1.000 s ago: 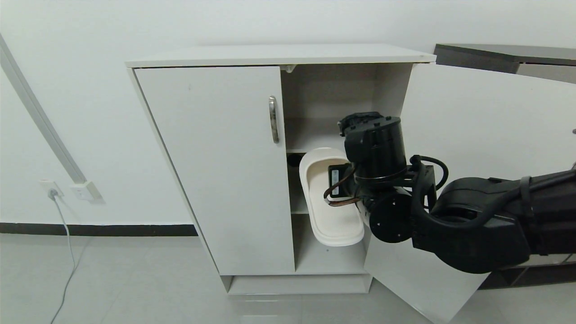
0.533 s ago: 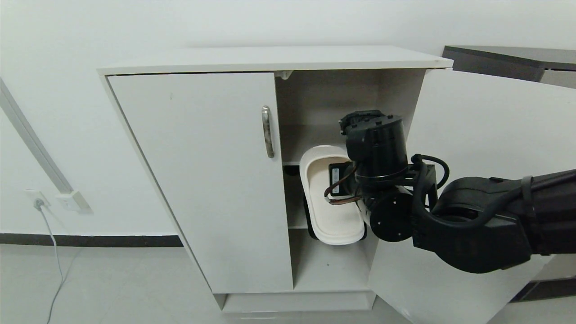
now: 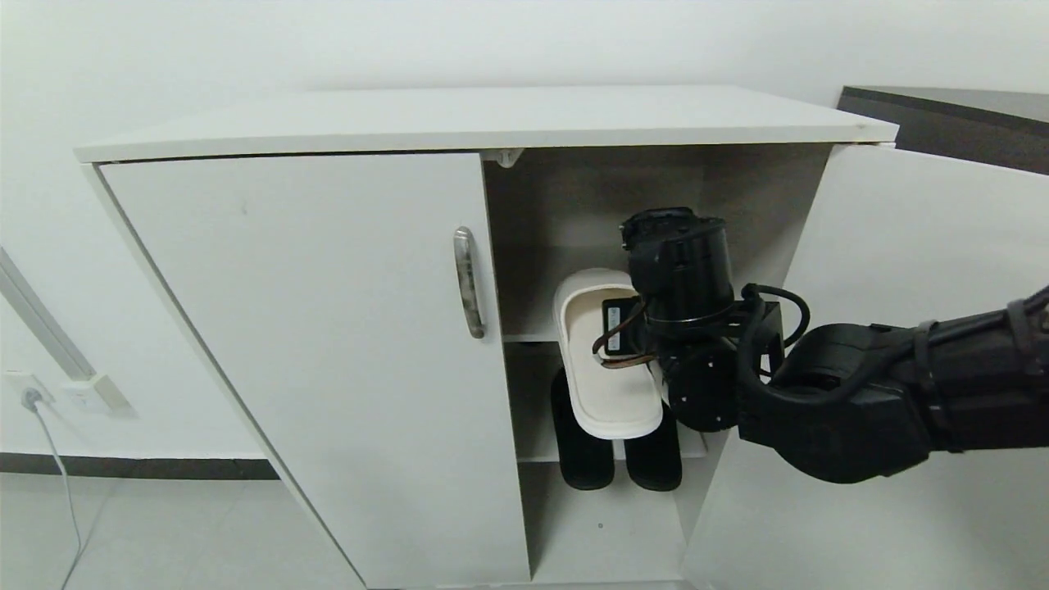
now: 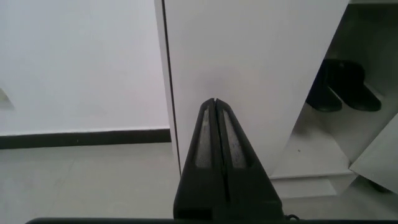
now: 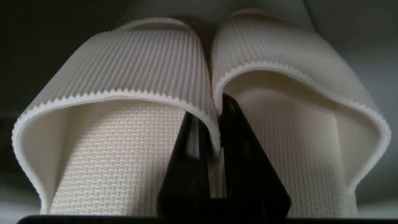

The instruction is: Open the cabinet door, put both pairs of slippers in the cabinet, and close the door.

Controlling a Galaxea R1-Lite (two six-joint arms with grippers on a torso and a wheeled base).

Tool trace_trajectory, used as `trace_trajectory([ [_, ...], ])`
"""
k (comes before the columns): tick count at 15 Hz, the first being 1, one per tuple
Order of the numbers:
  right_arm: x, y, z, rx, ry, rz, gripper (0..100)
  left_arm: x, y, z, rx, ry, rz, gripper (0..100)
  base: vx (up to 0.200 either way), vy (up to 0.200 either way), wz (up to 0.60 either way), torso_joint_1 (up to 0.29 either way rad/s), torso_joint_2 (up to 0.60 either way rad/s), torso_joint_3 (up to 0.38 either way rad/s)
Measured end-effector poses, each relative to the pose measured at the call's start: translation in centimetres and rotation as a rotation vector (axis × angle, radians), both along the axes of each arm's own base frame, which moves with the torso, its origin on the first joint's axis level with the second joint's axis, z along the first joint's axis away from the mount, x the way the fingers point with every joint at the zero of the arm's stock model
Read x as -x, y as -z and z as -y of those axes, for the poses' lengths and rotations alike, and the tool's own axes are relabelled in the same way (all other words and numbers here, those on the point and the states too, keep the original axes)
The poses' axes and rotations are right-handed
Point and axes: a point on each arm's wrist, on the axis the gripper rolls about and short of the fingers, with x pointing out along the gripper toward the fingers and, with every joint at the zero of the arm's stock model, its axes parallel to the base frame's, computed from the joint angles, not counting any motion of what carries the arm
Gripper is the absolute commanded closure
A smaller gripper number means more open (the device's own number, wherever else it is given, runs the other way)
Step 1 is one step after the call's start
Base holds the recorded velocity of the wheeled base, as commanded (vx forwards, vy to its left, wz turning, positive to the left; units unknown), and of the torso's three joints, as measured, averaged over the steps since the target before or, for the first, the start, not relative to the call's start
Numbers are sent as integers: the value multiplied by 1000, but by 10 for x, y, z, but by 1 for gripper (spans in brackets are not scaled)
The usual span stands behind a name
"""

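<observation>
The white cabinet (image 3: 492, 115) has its left door (image 3: 311, 352) closed and its right door (image 3: 910, 270) swung wide. My right gripper (image 5: 211, 124) is shut on the pair of white slippers (image 5: 124, 81), pinching their inner edges together. The white slippers (image 3: 606, 369) hang toe-up in the open right half, in front of the upper shelf (image 3: 524, 336). A black pair (image 3: 615, 455) lies on the lower shelf beneath them, heels over its edge. My left gripper (image 4: 215, 143) is shut and empty, low in front of the closed door, with the black pair (image 4: 345, 87) off to its side.
A metal handle (image 3: 465, 283) runs down the closed door's inner edge. A dark desk top (image 3: 951, 106) stands behind the open door. A wall socket with a cable (image 3: 33, 401) sits low on the wall. Light floor tiles (image 4: 87, 180) lie before the cabinet.
The whole head view has shifted and the cabinet looms larger. The white slippers now stand higher against the shelves. The black pair has come into view below them.
</observation>
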Motion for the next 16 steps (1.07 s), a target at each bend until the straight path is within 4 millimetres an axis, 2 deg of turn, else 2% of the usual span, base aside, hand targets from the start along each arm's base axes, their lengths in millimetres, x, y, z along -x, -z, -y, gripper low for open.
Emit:
trace_trajectory([
  [7, -51, 0, -8, -9, 19, 3, 100, 0, 0, 0, 1, 0, -1, 100, 0, 0, 0, 0, 0, 0],
  [10, -69, -7, -7, -11, 28, -1, 100, 0, 0, 0, 1, 0, -1, 100, 0, 0, 0, 0, 0, 0],
  [16, -90, -20, -4, -21, 4, -10, 100, 0, 0, 0, 1, 0, -1, 100, 0, 0, 0, 0, 0, 0],
])
